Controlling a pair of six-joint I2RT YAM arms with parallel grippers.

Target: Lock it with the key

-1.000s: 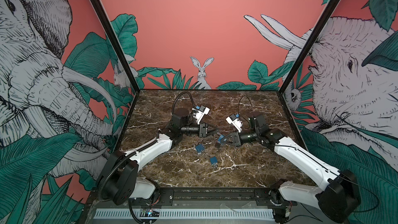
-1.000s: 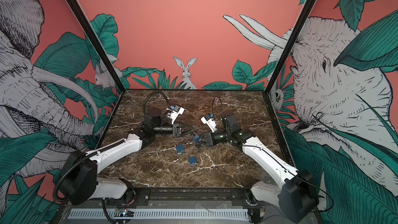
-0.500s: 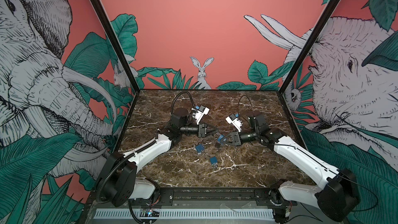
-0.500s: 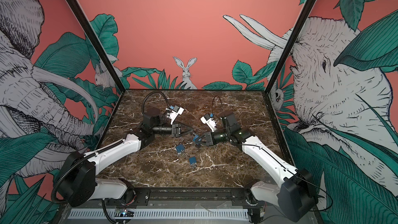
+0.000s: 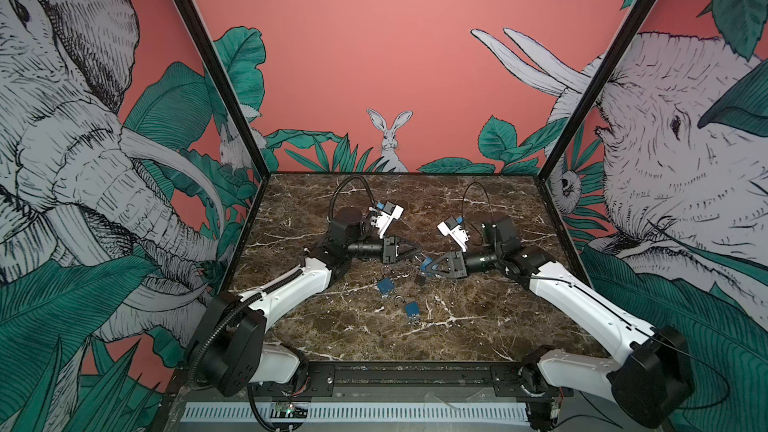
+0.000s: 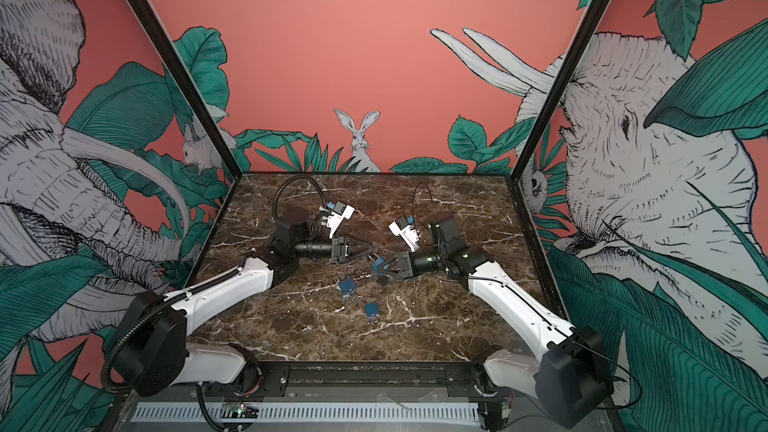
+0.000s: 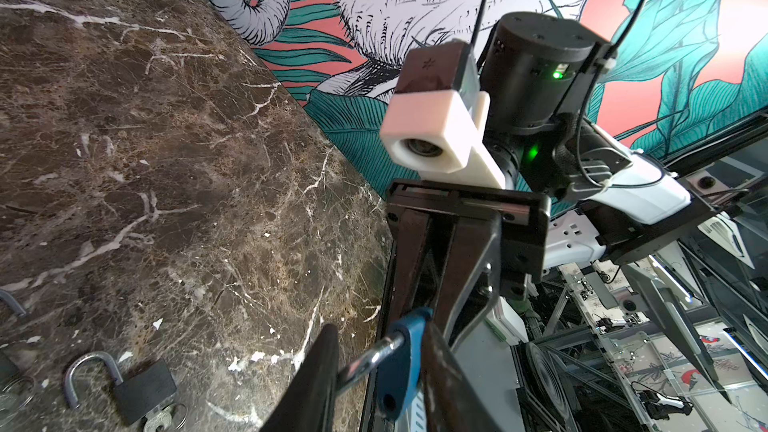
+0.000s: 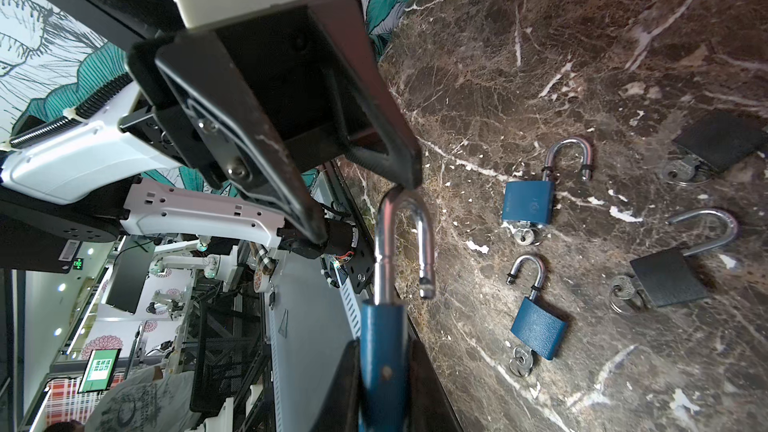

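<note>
Padlock tight in right end effector; left end effector apart, fingertip against shackle.

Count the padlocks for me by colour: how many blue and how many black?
Blue padlocks: 3, one blue padlock held in the right gripper, two lying on the table
Black padlocks: 2, both on the table
Total: 5 padlocks
</note>
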